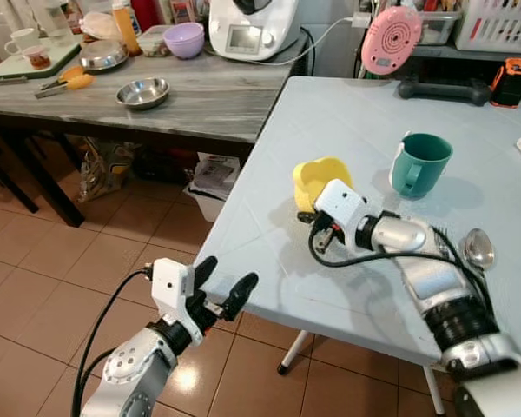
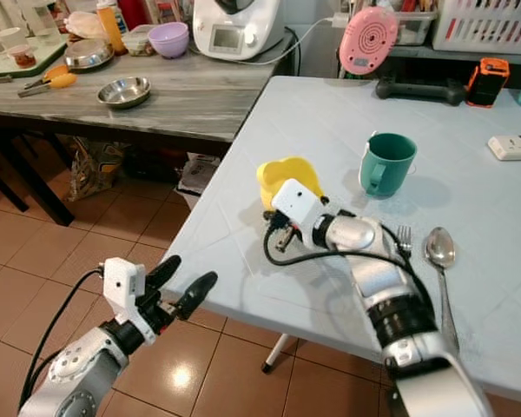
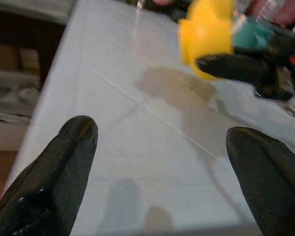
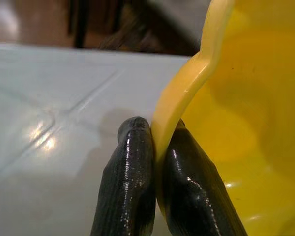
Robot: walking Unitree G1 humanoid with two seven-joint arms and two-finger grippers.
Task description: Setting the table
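Yellow bowl: rim clamped between right gripper jaws, just above pale surface beside green mug. Left gripper: jaws apart, at surface edge.

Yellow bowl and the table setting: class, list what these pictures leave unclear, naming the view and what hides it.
- Yellow bowl, eye views: the right pincer and its wrist housing cover the near side, so how far the base is above the table is unclear.
- Fork, right eye view: the right arm hides its handle.
- Green mug, left wrist view: blurred, partly behind the right pincer.
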